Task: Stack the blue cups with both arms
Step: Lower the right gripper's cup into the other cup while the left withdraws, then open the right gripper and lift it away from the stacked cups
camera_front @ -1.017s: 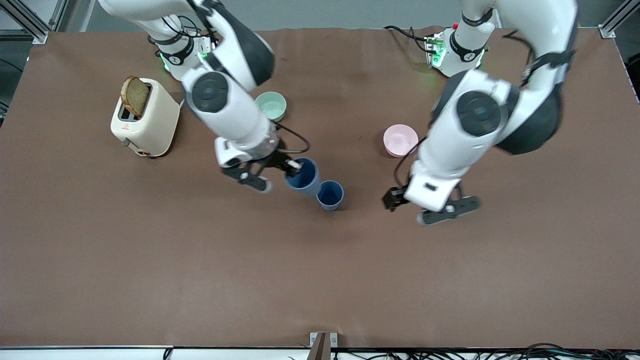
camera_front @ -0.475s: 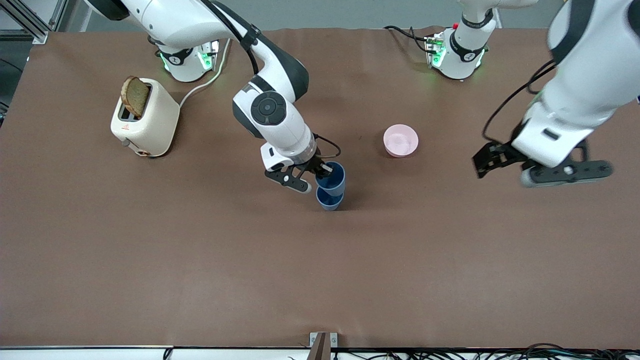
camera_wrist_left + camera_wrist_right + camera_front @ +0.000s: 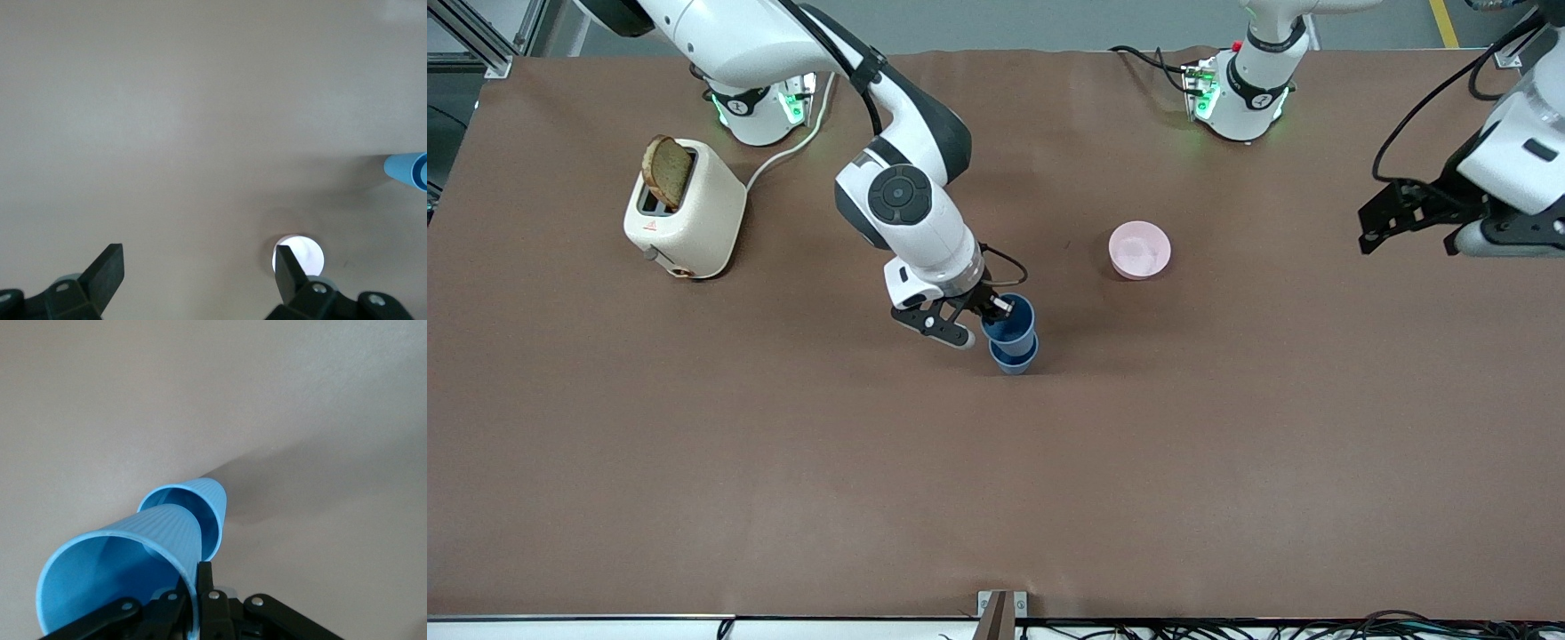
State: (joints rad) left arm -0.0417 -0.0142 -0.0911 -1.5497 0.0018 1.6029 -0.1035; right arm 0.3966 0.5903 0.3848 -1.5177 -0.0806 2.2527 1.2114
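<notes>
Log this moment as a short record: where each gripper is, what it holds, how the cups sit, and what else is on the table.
right gripper: shut on the rim of the upper cup, over the table's middle
upper cup: partly nested in the lower cup, not fully seated
lower cup: upright on the table
left gripper: open, holding nothing, still moving up and away over the left arm's end of the table
pink bowl: on the table, toward the left arm's end from the cups
toaster: toward the right arm's end, with a slice of bread sticking out
</notes>
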